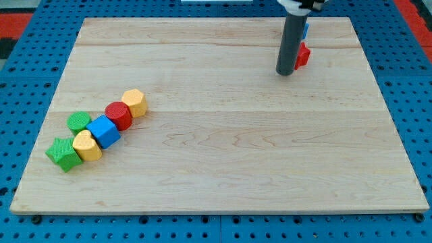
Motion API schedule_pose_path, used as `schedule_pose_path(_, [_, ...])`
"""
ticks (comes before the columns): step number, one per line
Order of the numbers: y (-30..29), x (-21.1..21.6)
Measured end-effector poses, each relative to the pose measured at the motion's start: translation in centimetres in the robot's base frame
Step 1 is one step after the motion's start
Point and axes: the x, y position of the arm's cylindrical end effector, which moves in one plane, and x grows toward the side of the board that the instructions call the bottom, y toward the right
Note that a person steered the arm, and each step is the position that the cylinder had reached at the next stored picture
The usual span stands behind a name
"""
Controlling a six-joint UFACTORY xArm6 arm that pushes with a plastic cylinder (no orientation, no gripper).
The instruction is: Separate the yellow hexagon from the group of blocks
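The yellow hexagon sits at the upper right end of a diagonal row of blocks at the view's left. It touches a red round block. Below that lie a blue cube, a yellow block and a green star-shaped block. A green round block sits just above the row. My tip rests on the board far off at the view's upper right, well apart from this group.
A red block sits right beside the rod at its right, partly hidden. A blue block peeks out behind the rod above it. The wooden board lies on a blue pegboard.
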Motion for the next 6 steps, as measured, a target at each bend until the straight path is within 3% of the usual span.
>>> schedule_pose_path(1, [-4.8,8.1])
schedule_pose_path(2, [-15.3,11.5])
schedule_pose_path(4, [-28.7,5.8])
schedule_pose_path(6, [-33.7,1.5])
